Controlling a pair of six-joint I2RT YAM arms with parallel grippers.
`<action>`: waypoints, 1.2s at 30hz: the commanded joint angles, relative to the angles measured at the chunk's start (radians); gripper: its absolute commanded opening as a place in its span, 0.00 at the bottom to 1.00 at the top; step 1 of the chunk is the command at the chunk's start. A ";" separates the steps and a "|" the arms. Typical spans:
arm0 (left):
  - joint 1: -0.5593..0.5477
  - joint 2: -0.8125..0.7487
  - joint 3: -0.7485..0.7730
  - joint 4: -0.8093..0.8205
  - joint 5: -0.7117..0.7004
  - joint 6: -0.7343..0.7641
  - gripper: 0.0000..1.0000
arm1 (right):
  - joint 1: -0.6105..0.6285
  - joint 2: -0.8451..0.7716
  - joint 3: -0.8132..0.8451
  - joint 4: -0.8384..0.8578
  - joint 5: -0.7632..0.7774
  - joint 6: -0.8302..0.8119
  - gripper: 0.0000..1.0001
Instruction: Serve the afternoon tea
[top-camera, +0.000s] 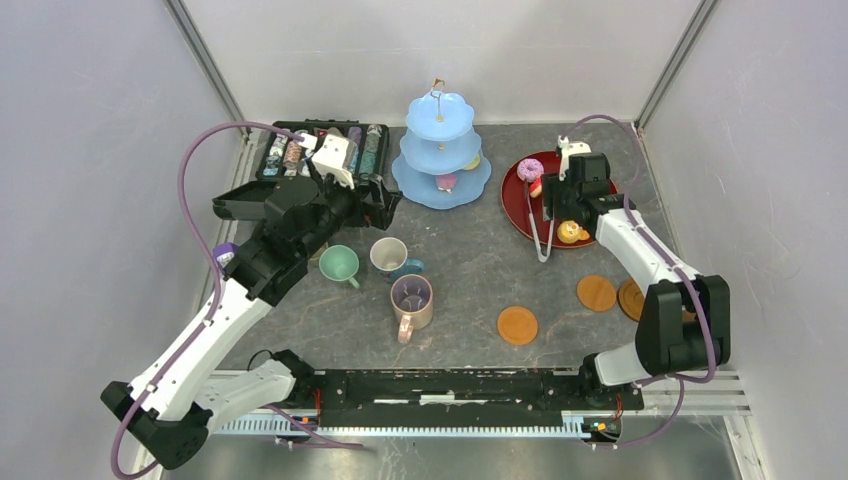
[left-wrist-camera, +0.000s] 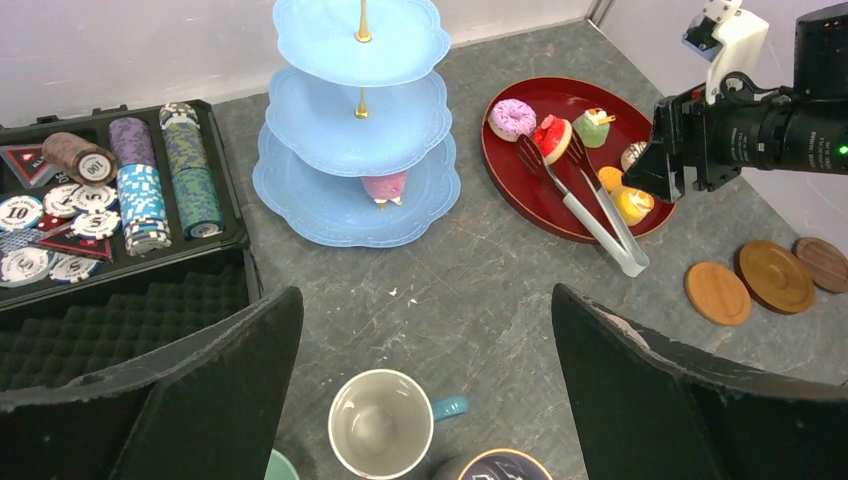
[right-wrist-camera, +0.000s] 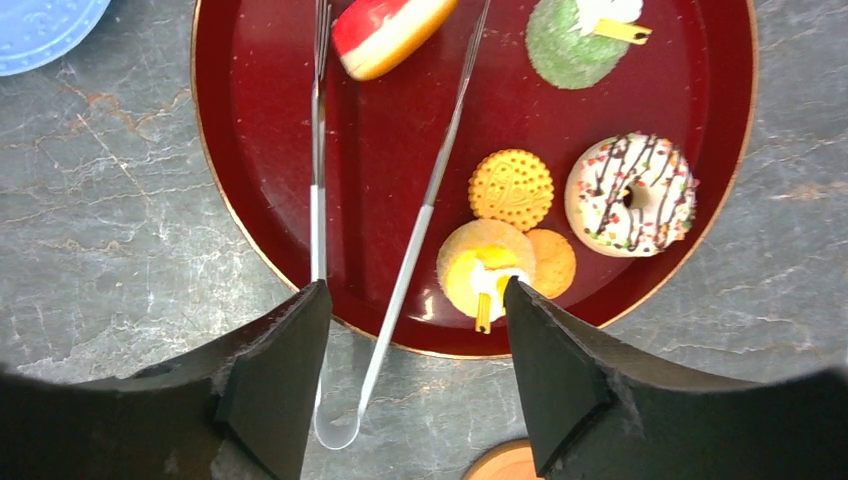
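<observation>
Poising the right end effector released, gripping nothing, straddling the looped end of the tongs running lengthwise straight ahead. Lying just beyond on the red tray: small pastries, yellow tart nearest, sprinkled doughnut beside it. Idling the left end effector, also released, well apart by the mugs.

The tray is dark red, the stand pale blue, the coasters brown, and one doughnut white with dark stripes.

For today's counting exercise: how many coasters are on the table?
3. One coaster at centre front, one right of it, one partly under the arm; others may be hidden.
</observation>
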 joint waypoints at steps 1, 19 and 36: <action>-0.004 -0.031 -0.021 0.069 -0.013 0.052 1.00 | -0.003 -0.002 -0.030 0.065 -0.059 -0.016 0.73; -0.008 -0.007 -0.047 0.076 0.015 0.039 1.00 | 0.160 0.049 -0.133 0.092 0.243 0.047 0.82; -0.022 -0.001 -0.046 0.074 0.034 0.028 1.00 | 0.169 0.218 -0.123 0.268 0.300 0.192 0.70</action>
